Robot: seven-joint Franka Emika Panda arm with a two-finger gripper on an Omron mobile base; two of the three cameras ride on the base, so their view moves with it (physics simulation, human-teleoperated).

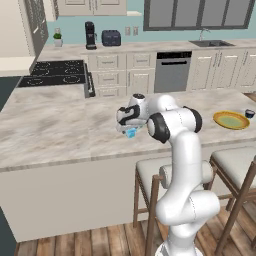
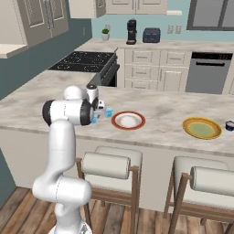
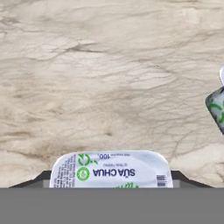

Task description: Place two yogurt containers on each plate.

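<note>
In the hand view a pale blue yogurt container [image 3: 110, 169] with a white printed lid sits between my gripper's [image 3: 111, 183] dark fingertips [image 3: 178, 176], which press against its two sides. The base views show the gripper [image 1: 129, 131] low over the counter on this cup [image 2: 94, 119]. A second pale blue cup [image 2: 109, 112] stands just beyond it, also at the hand view's right edge [image 3: 217, 109]. The white plate with a red-orange rim [image 2: 137, 126] lies right of them. The yellow plate [image 2: 186, 126] lies farther right, with a dark cup [image 2: 229, 125] beside it.
The marble island counter [image 1: 50, 130] stretches left of the gripper. Two stools [image 2: 112, 167] stand at its near edge. A stove [image 1: 55, 72], a dishwasher [image 1: 172, 70] and a sink [image 1: 210, 44] line the back counter.
</note>
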